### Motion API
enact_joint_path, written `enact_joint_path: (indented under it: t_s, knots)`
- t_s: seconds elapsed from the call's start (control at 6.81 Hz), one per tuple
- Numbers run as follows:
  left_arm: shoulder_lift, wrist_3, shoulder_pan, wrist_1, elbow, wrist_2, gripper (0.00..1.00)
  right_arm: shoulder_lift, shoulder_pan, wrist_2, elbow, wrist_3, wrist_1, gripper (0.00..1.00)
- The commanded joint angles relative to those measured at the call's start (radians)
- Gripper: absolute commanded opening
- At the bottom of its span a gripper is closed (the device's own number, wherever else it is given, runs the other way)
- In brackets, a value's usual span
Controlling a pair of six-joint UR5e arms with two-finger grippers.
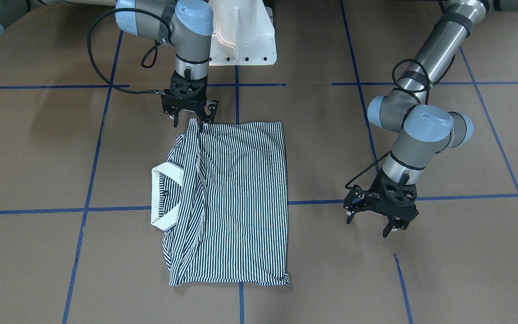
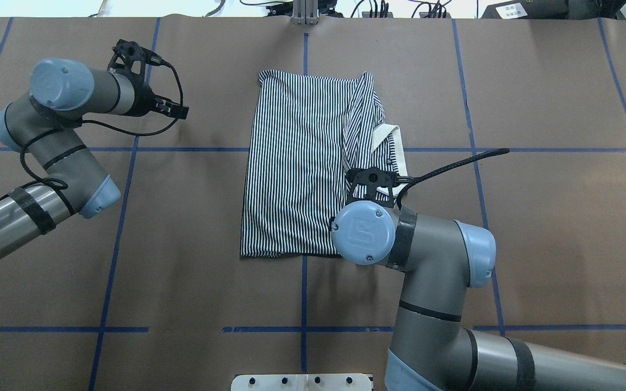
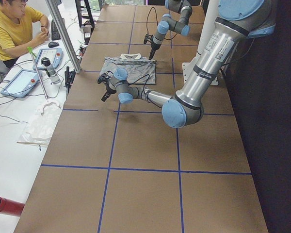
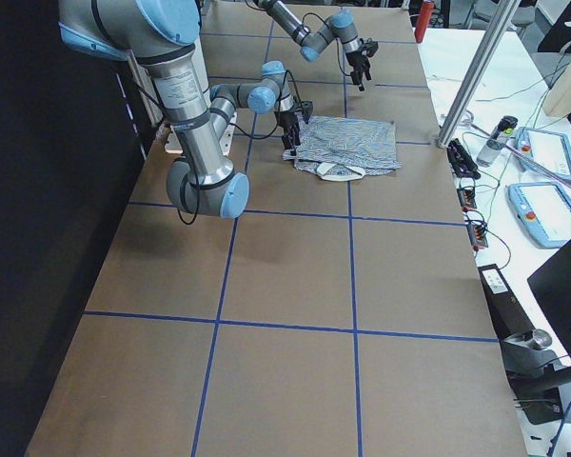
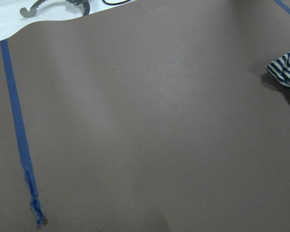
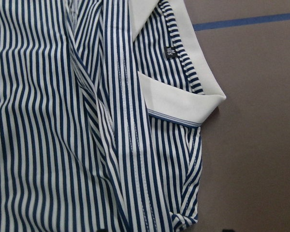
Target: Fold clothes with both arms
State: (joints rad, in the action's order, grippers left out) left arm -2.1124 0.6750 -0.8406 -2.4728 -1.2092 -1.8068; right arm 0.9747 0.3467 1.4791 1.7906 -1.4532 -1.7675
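The striped polo shirt [image 1: 241, 202] lies flat on the brown table, folded into a rectangle, with its cream collar [image 1: 160, 198] at one side. It also shows in the overhead view [image 2: 296, 163] and fills the right wrist view [image 6: 63, 121]. My right gripper [image 1: 191, 119] hangs open just over the shirt's corner nearest the robot base, one finger at the cloth. In the overhead view my own wrist hides its fingers. My left gripper [image 1: 369, 227] is open and empty, low over bare table well to the side of the shirt. The left wrist view shows only a shirt corner [image 5: 287, 70].
The white pedestal base [image 1: 241, 40] stands at the table's robot edge. Blue tape lines [image 2: 303, 271] grid the brown surface. In the left side view an operator [image 3: 12, 29], teach pendants [image 3: 24, 80] and a metal post [image 3: 63, 34] stand beyond the far table edge.
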Motion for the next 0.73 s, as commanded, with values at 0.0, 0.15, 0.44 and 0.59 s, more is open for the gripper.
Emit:
enact_joint_path:
  t_s: [0.0,0.15,0.44,0.59]
  knots:
    - [0.0,0.0,0.0,0.0,0.0,0.0,1.0,-0.078,0.0,0.015,-0.124,0.06,-0.009,0.54]
    - [0.002,0.0,0.0,0.0,0.0,0.0,1.0,-0.083,-0.002,0.023,-0.135,0.068,-0.01,0.53]
    - [0.009,0.0,0.002,-0.005,0.0,0.0,1.0,-0.08,0.002,0.026,-0.137,0.127,-0.038,0.33]
    - [0.014,0.002,0.003,-0.005,0.0,0.0,1.0,-0.08,0.009,0.024,-0.131,0.164,-0.064,0.28]
